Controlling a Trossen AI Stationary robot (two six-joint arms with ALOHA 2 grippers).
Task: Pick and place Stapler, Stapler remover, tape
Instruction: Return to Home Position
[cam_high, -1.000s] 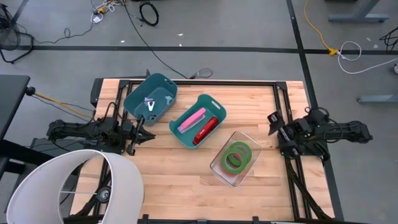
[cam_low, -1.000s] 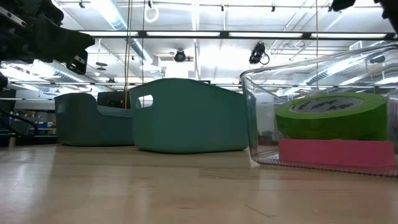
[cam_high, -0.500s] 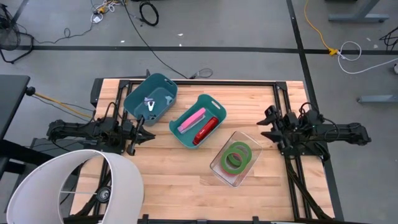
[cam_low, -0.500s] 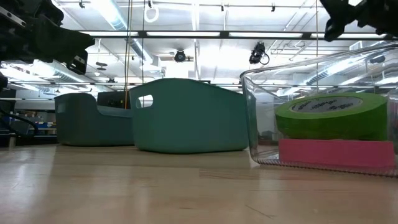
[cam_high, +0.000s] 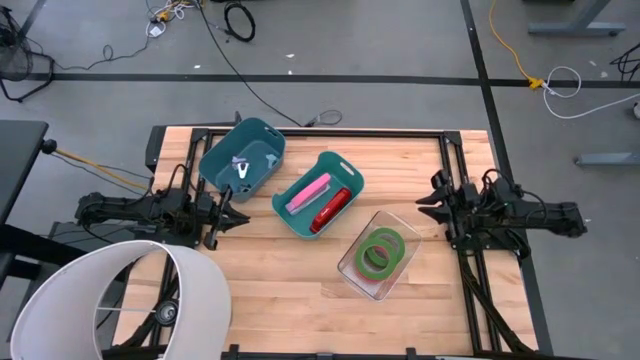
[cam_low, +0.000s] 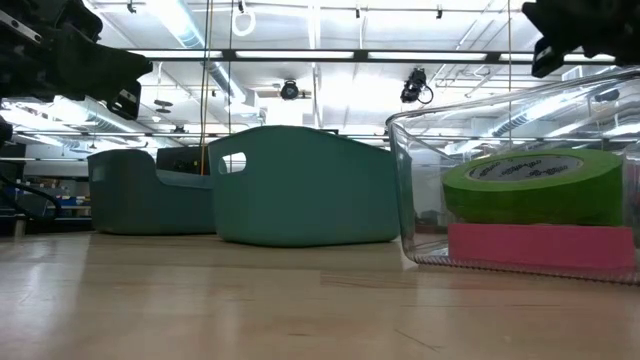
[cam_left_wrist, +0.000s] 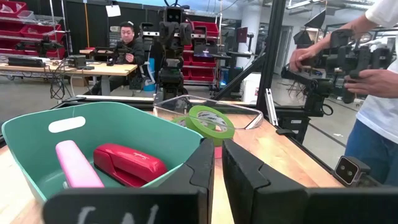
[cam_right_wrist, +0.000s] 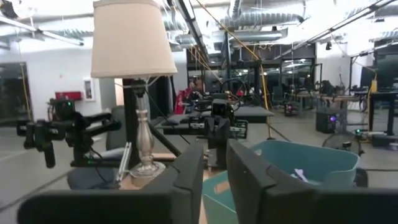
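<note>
Risk seems small: my left tool (cam_high: 232, 210), clenched on nothing, could nudge the blue bin (cam_high: 256, 141) beside it. Red stapler (cam_high: 331, 209) lies in the teal bin (cam_high: 341, 169), long axis diagonal across the tabletop (cam_high: 280, 300). Tape (cam_high: 395, 243) lies flat, hole up, in the clear box (cam_high: 355, 272). Right tool (cam_high: 428, 195), slightly parted and empty, hangs near it.

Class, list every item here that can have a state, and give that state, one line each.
Green tape, lying flat on the red tape in the clear bin.
Red stapler, closed, lying in the middle bin beside the pink stapler.
Left gripper, shut, empty, at table's left side.
Right gripper, empty, at table's right side.
</note>
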